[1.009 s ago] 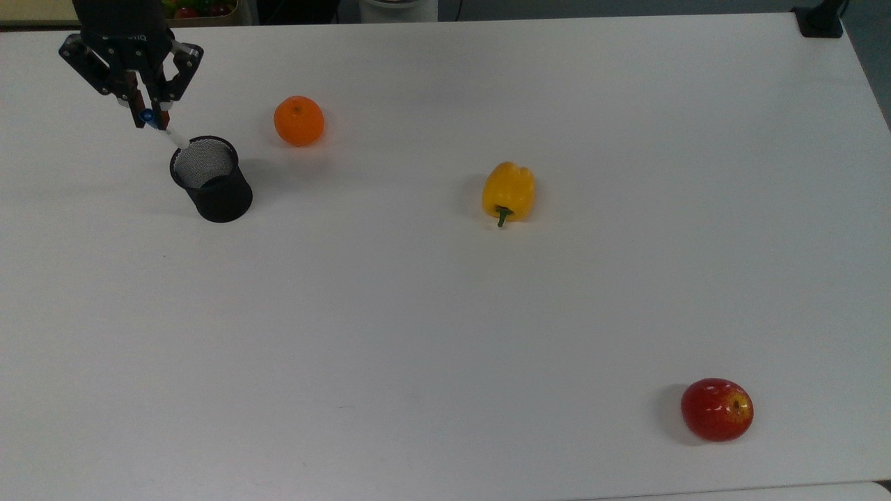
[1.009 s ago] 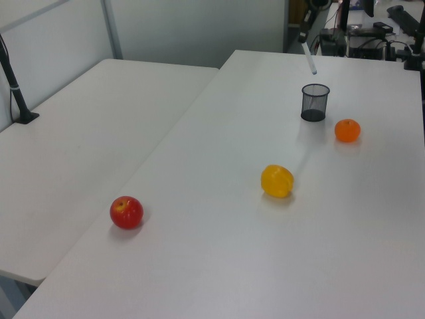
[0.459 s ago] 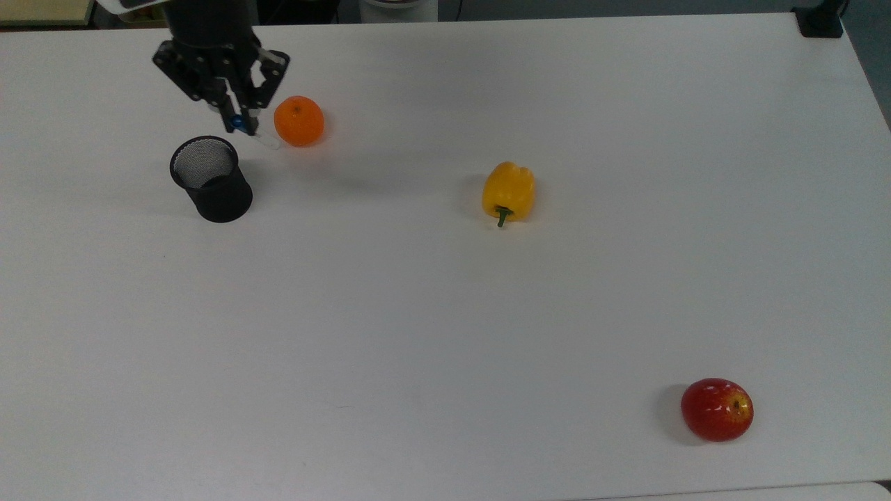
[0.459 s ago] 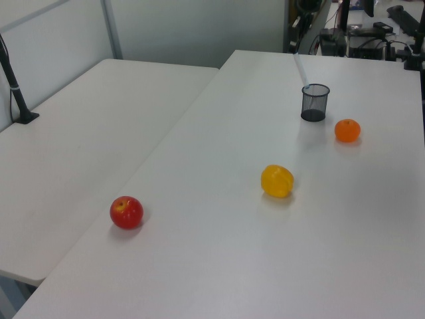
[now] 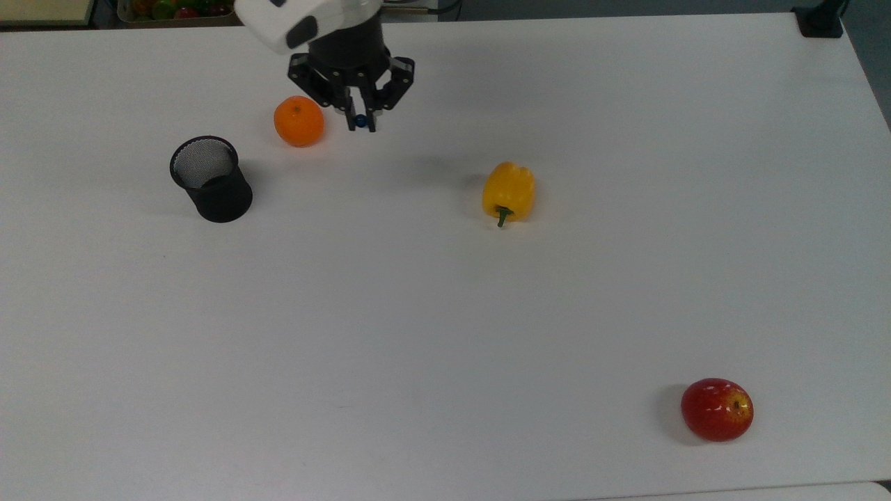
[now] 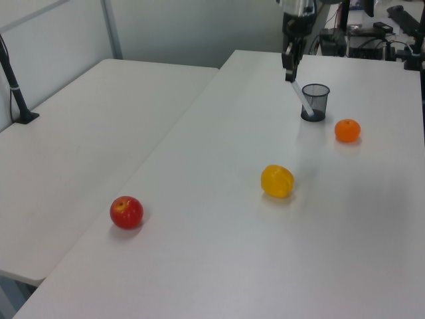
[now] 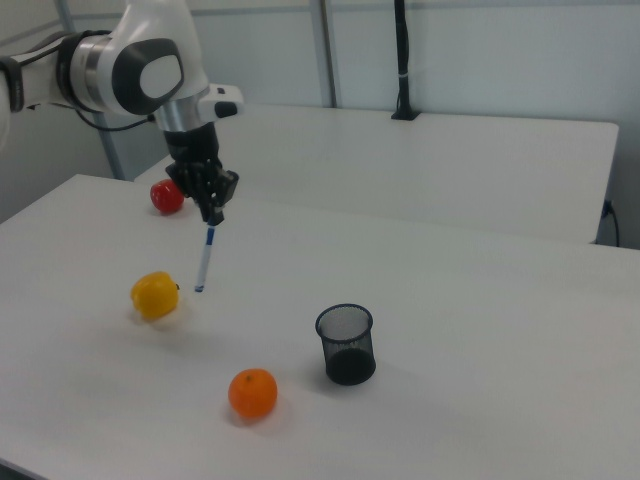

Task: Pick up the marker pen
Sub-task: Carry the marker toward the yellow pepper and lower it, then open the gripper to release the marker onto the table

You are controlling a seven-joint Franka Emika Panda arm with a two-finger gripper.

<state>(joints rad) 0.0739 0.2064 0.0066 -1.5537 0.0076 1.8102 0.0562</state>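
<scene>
Black hand [image 7: 212, 213] pinching slim white marker pen [image 7: 205, 258] upright, round black mesh cup [image 7: 346, 344], smooth white table [image 7: 480, 330]

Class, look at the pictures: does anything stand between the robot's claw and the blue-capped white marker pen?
Nothing does. The claw is already shut on the blue-capped white marker pen, which hangs below it, clear of the white table.

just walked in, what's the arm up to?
The arm's hand is shut on the marker pen and holds it in the air, hanging down from its top end, above the white table. In the top view it sits between the orange and the yellow pepper. The black mesh cup stands empty beside the orange, and a red apple lies far off, near the table's other end.
</scene>
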